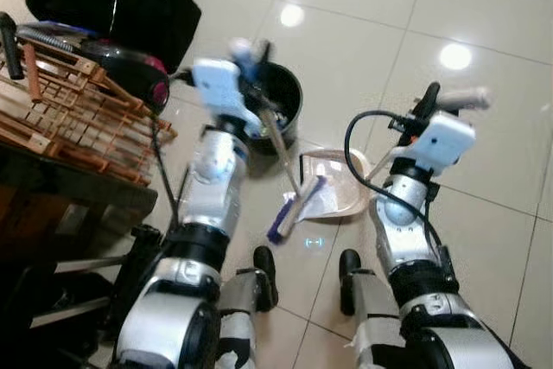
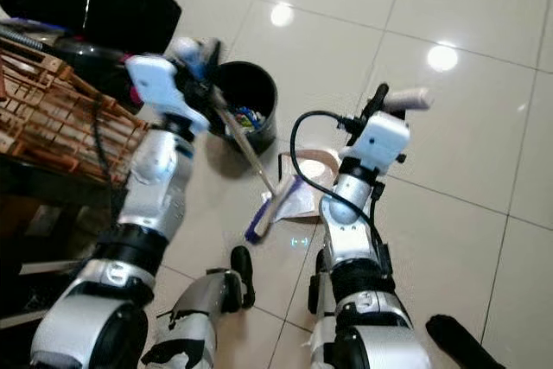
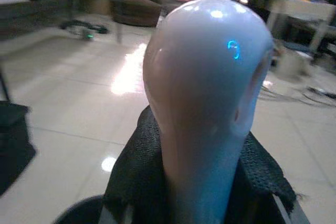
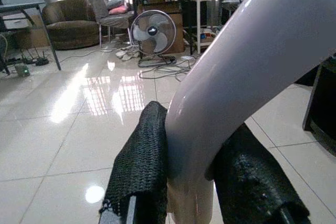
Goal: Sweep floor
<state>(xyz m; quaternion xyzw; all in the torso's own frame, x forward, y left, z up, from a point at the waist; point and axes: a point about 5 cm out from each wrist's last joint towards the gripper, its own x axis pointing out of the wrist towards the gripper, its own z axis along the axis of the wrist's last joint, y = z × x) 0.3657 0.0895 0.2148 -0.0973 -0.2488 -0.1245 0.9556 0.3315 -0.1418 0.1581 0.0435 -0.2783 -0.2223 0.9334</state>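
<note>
Silver forearms filled the bottom of the left eye view. At centre, the broom (image 1: 285, 181) slanted from the upper-left handle down to its purple bristles beside the dustpan (image 1: 333, 187), likely angled to push litter in; the black bin (image 1: 281, 101) stood above. Left gripper (image 3: 194, 182) clamped the broom handle. Right gripper (image 4: 191, 182) clamped the dustpan handle (image 4: 252, 77).

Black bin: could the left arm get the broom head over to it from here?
Probably yes: the left gripper, shut on the broom handle, is beside the black bin; bare floor surrounds it.
</note>
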